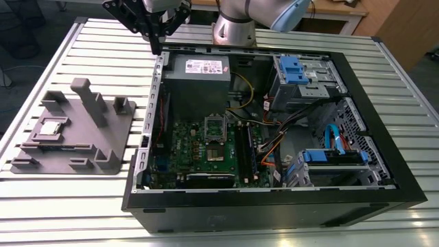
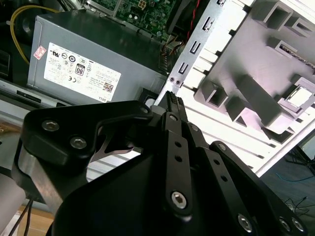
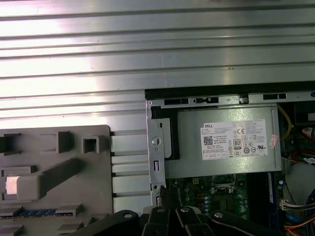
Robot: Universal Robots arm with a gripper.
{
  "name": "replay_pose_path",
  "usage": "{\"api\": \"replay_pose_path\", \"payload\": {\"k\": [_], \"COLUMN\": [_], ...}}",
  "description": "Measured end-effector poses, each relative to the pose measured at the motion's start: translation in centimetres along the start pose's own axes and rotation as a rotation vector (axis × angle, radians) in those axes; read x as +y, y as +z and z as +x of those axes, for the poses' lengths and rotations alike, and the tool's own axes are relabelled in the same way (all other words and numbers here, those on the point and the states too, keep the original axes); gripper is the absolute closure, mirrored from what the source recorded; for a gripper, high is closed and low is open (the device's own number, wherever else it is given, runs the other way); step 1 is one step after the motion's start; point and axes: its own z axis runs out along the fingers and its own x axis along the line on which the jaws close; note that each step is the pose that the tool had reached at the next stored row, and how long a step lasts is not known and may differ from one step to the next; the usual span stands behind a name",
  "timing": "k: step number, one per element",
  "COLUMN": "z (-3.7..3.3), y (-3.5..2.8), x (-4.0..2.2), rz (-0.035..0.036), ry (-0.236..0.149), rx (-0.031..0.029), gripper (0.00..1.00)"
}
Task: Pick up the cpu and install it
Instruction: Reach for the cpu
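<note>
The cpu [image 1: 51, 127], a small silver square chip, lies in a recess of the grey fixture [image 1: 103, 139] on the table, on the exterior view's left of the open computer case [image 1: 274, 203]. It also shows on the fixture in both wrist views, as cpu [image 2: 301, 97] and, partly behind a grey post, cpu [image 3: 11, 184]. My gripper [image 1: 156, 50] hangs above the case's far left corner, well away from the chip. Its black fingers [image 2: 170, 105] are shut with nothing between them. The metal-framed socket [image 1: 216, 152] sits on the green motherboard [image 1: 185, 144].
The grey power supply [image 1: 195, 72] with a white label fills the case's far left corner, just under the gripper. Blue drive bays [image 1: 298, 72] and loose cables [image 1: 274, 139] sit on the exterior view's right. Tall grey posts [image 1: 89, 100] rise from the fixture. The ribbed metal table [image 1: 82, 206] surrounds everything.
</note>
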Motion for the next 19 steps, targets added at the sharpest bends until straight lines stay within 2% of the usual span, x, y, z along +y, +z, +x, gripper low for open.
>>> {"api": "replay_pose_path", "payload": {"k": [10,19], "z": [1.47,1.87], "y": [0.01,0.00], "x": [-0.11,-0.14], "rz": [0.0000,0.0000], "ry": [0.000,0.000], "rx": [0.0000,0.0001], "gripper": [0.89,0.89]}}
